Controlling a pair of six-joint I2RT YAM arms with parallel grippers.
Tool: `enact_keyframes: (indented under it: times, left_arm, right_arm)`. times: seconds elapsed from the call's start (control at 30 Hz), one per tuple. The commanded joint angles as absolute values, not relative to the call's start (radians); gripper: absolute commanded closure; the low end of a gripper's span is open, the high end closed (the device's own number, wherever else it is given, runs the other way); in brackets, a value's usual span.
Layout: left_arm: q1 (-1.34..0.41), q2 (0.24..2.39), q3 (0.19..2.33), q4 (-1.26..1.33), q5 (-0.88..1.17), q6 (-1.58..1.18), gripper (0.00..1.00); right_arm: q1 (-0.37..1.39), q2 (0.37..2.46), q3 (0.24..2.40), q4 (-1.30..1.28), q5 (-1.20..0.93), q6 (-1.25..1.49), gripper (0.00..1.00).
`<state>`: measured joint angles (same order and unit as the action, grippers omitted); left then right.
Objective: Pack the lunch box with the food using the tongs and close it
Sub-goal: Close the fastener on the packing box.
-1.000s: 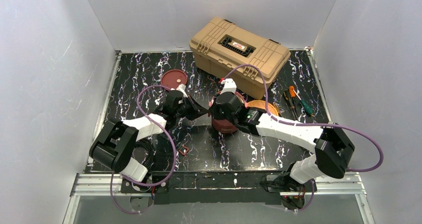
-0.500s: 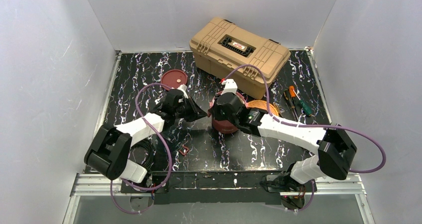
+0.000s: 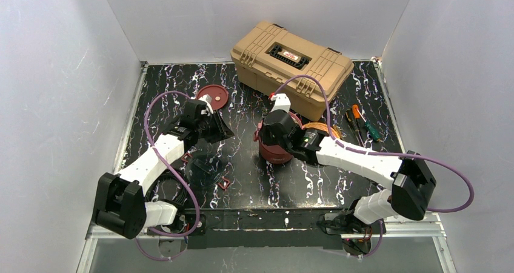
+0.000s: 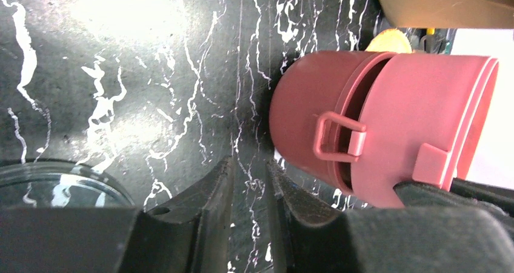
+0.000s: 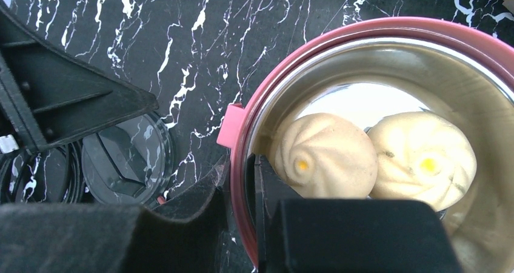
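Now the left gripper [image 4: 248, 171], empty and barely parted, has backed off to the tiffin bowl's [image 3: 270, 153] nine o'clock; the right gripper [image 5: 242, 165] pinches its rim, hiding the buns [image 5: 321, 156] from overhead.

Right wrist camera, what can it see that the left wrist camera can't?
Only the right wrist view looks inside the lunch box: two buns sit in its shiny bowl, and the right gripper pinches the rim. Only the left wrist view shows the box's outside with its clasp loop; both views show a corner of the tan toolbox and the left gripper, slightly open and empty. Both show the lunch box and the black marbled table.
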<state>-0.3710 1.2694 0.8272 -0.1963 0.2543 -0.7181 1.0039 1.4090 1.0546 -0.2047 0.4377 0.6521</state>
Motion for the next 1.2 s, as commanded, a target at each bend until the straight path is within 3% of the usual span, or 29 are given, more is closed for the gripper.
enact_keyframes:
  times: [0.0, 0.37, 0.5, 0.87, 1.17]
  left_arm:
    - [-0.362, 1.234, 0.864, -0.314, 0.306, -0.652, 0.74]
    - [-0.363, 1.244, 0.849, -0.319, 0.358, -0.651, 0.72]
    - [-0.357, 1.212, 0.844, -0.343, 0.340, -0.642, 0.66]
    - [-0.295, 1.078, 0.844, -0.507, 0.306, -0.597, 0.36]
    - [-0.253, 0.967, 0.807, -0.690, 0.197, -0.598, 0.31]
  right_arm:
    - [1.006, 1.439, 1.086, -0.290, 0.414, 0.674, 0.99]
    - [1.008, 1.539, 1.086, -0.326, 0.356, 0.651, 0.97]
    - [1.008, 1.528, 1.100, -0.326, 0.359, 0.643, 0.81]
    - [1.008, 1.496, 1.233, -0.393, 0.349, 0.563, 0.44]
    - [1.008, 1.386, 1.275, -0.405, 0.349, 0.488, 0.24]
